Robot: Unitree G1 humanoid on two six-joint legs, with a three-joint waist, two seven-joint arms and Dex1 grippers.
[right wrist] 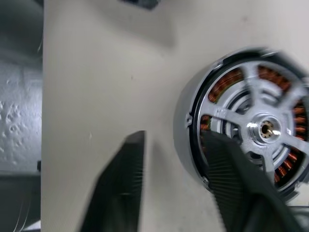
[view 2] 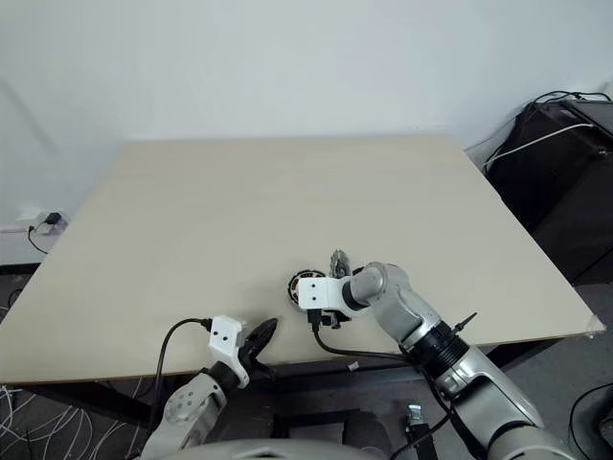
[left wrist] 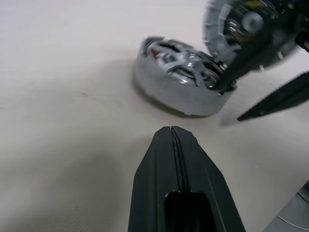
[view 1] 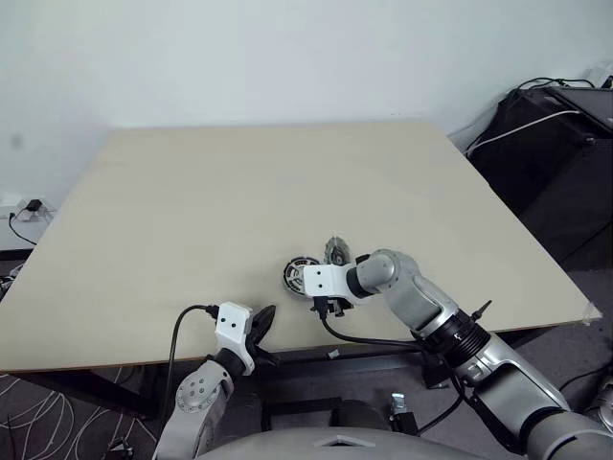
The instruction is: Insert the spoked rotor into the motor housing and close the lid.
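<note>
The motor housing (right wrist: 186, 130), a round metal ring with copper windings, lies flat on the table near its front edge. The spoked rotor (right wrist: 263, 128) sits inside it, silver spokes and hub facing up. My right gripper (right wrist: 171, 137) is open and straddles the housing's near wall. One finger (right wrist: 231, 179) is over the rotor and the other finger (right wrist: 120, 188) is outside, apart from the wall. The lid (view 1: 336, 251), a silver disc with dark gaps, stands tilted just behind the housing. My left gripper (left wrist: 171, 133) is shut and empty, a short way in front of the housing (left wrist: 169, 92).
The pale wooden table (view 1: 239, 192) stretches away behind the parts. Black equipment and cables (view 1: 556, 144) stand off the table's far right side. The table's front edge (view 1: 115, 359) runs just beneath my left gripper (view 1: 263, 321).
</note>
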